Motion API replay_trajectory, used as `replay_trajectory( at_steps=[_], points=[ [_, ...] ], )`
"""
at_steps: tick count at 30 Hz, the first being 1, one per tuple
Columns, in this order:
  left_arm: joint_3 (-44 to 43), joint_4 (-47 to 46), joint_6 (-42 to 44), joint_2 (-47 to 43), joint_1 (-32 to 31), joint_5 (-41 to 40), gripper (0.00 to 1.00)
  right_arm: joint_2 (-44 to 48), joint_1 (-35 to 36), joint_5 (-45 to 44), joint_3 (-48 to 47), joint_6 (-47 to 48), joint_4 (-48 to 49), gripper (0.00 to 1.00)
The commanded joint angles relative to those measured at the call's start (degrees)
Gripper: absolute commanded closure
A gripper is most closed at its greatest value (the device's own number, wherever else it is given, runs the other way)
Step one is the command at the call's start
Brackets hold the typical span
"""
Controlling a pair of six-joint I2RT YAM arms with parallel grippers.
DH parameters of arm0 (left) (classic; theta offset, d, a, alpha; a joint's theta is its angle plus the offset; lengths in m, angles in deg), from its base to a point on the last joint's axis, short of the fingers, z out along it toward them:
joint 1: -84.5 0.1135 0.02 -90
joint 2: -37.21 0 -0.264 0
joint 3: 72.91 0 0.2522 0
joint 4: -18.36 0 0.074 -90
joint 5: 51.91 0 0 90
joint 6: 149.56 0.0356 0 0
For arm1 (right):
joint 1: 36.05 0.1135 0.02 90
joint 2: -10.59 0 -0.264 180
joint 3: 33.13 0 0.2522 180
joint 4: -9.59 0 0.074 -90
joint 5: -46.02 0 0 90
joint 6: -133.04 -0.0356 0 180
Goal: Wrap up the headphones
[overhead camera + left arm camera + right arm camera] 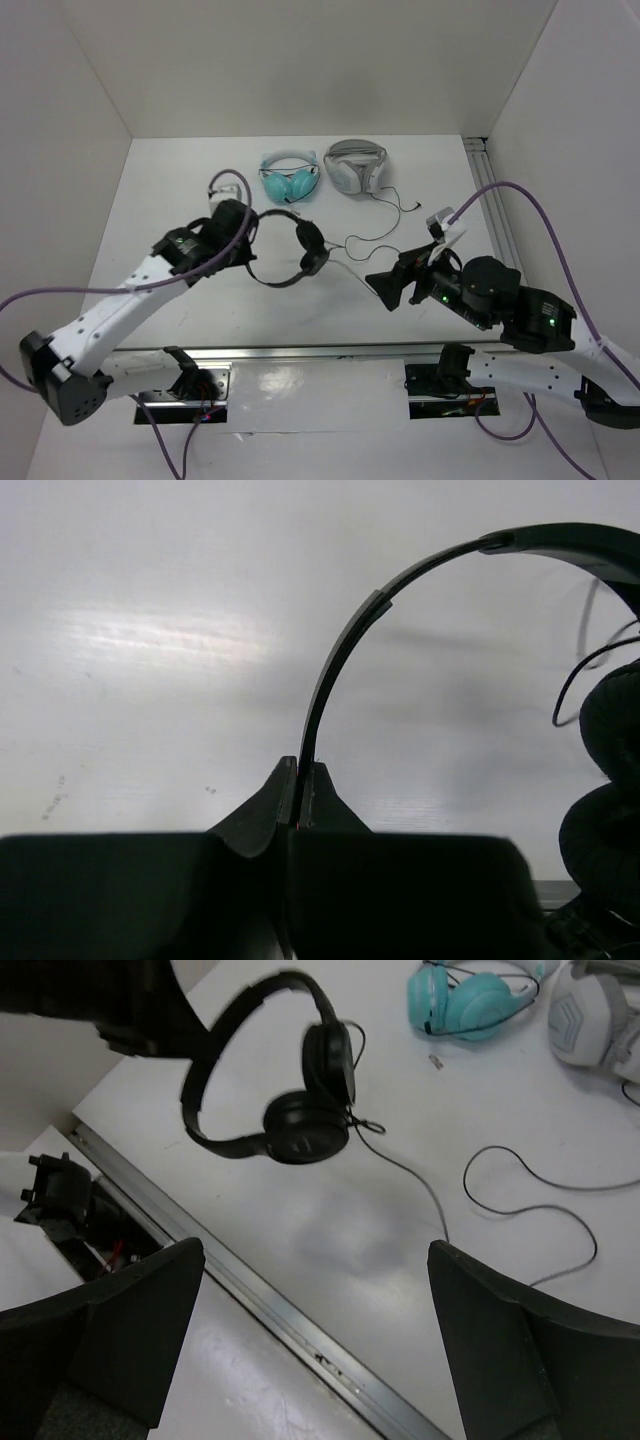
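White tabletop (170,190) all round, and near its middle the headphones (300,250) hang well above it. The left gripper (300,795) is clamped on the thin headband, so the ear pads dangle free. Their cable (410,1175) trails loose toward the right gripper (315,1340), which is spread wide and empty, likely poised to gather it. Teal headphones (290,180) and white-and-grey headphones (355,167) lie well behind.

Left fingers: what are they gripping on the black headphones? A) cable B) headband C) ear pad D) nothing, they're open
B: the left fingers are pinched shut on the thin headband, with the ear pads off to the side.
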Motion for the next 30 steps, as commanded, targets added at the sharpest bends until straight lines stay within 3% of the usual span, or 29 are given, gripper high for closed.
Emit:
replay_trajectory(
  at_steps=[1, 5, 8, 13, 18, 26, 30],
  points=[
    [-10.49, 14.82, 2.13, -5.8, 0.3, -4.48, 1.0, -2.39, -0.37, 1.72, 2.78, 7.43, 16.73, 0.0],
    [-20.95, 22.82, 11.01, -7.04, 0.3, -0.52, 1.0, -8.53, -0.37, -2.67, 3.31, 12.52, 23.24, 0.0],
    [-28.69, 28.64, 11.81, -5.9, 0.3, -3.92, 1.0, -9.87, -0.37, -4.88, 3.31, 13.76, 27.99, 0.0],
    [-38.09, 32.97, 13.83, -8.26, 0.3, -2.19, 1.0, -12.5, -0.37, 3.27, 7.08, 19.12, 35.56, 0.0],
    [-43.55, 32.97, 14.45, -10.91, 0.82, -0.07, 1.0, -15.32, -0.89, 12.6, 11.56, 21.85, 41.08, 0.01],
    [-48.12, 32.97, 12.69, -10.91, 1.35, 3.35, 1.0, -15.31, -2.03, 13.76, 21.32, 20.71, 52.07, 0.03],
    [-50.06, 32.97, 12.69, -10.91, 1.35, 4.14, 1.0, -15.32, -6.86, 18.92, 25.28, 18.43, 57.34, 0.14]
  ],
)
